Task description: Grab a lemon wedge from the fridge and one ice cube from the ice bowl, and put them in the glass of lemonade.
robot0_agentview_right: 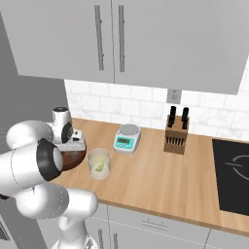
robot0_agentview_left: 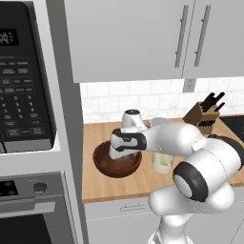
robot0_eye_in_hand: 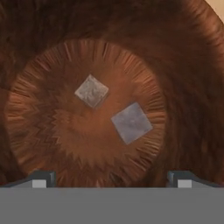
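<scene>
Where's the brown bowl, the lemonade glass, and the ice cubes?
ice bowl (robot0_agentview_left: 102, 164), left base view, on its outer front wall.
glass of lemonade (robot0_agentview_right: 99, 164), right base view, on its clear side.
ice cubes (robot0_eye_in_hand: 131, 123), hand view, on the larger cube's top.

Grainy dark wooden ice bowl (robot0_eye_in_hand: 183, 65)

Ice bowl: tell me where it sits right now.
The ice bowl sits at the counter's left end, by the oven column, left of the glass, directly under the open pincer.

grey wall cabinets (robot0_agentview_right: 146, 39) — white tile backsplash (robot0_agentview_right: 131, 109) — wooden counter (robot0_agentview_right: 160, 180).
</scene>
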You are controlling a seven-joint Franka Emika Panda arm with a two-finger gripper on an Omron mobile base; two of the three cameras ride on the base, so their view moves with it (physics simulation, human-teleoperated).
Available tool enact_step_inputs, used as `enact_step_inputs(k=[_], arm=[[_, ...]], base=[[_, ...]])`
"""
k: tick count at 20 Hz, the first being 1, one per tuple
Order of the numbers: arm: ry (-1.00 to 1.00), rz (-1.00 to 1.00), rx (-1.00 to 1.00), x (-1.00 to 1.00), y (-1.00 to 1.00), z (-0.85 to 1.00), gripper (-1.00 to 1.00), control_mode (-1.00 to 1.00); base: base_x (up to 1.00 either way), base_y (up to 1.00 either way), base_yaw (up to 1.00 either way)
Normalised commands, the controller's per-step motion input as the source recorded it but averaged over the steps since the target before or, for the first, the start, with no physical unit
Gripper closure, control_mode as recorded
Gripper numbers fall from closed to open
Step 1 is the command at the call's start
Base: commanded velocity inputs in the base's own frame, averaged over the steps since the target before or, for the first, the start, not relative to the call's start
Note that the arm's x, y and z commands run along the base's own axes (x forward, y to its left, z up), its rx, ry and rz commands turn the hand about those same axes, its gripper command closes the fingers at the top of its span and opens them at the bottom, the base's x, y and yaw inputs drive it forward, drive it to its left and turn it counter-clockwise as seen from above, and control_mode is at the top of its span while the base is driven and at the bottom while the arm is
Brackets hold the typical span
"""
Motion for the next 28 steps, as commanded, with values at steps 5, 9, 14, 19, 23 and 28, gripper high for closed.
enact_step_inputs(k=[5, 9, 14, 19, 23, 28], arm=[[0.14, 0.00, -0.01, 0.17, 0.12, -0.06, -1.00, -1.00], [-0.16, 0.03, 0.00, -0.29, 0.05, -0.14, -1.00, -1.00], [-0.12, 0.05, -0.01, -0.06, 0.10, -0.24, -1.00, -1.00], [0.01, 0.08, 0.00, 0.00, 0.00, -0.08, -1.00, -1.00], [0.06, 0.10, 0.00, 0.00, 0.00, -0.01, -1.00, -1.00], [0.03, 0.09, -0.01, 0.00, 0.00, -0.11, -1.00, -1.00]], base=[[0.00, 0.00, 0.00], [0.00, 0.00, 0.00], [0.00, 0.00, 0.00], [0.00, 0.00, 0.00], [0.00, 0.00, 0.00], [0.00, 0.00, 0.00]])
